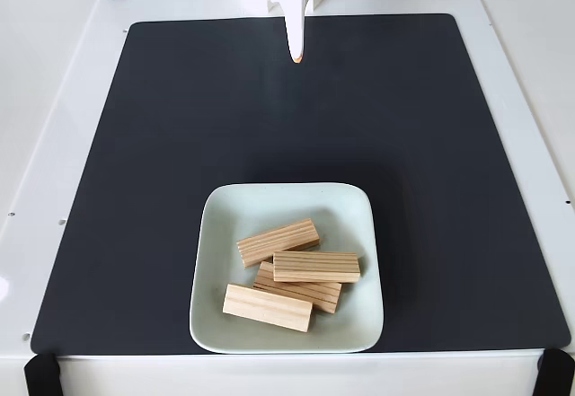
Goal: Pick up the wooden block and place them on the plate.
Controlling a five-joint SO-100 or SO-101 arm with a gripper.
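Pale grain-lined wooden blocks (pixel 299 277) fill the mint plate (pixel 220 225); end effector (pixel 296 55) closed, empty.

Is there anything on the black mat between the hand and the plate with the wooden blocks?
Nothing visible. The hand sits at the far edge of the black mat, and the mat between it and the plate is bare. All four wooden blocks already lie in the plate, one resting partly on another.

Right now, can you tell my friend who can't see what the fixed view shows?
Four wooden blocks lie on a pale green plate near the front of a black mat. One block rests on another. The white gripper is far back, holding nothing.
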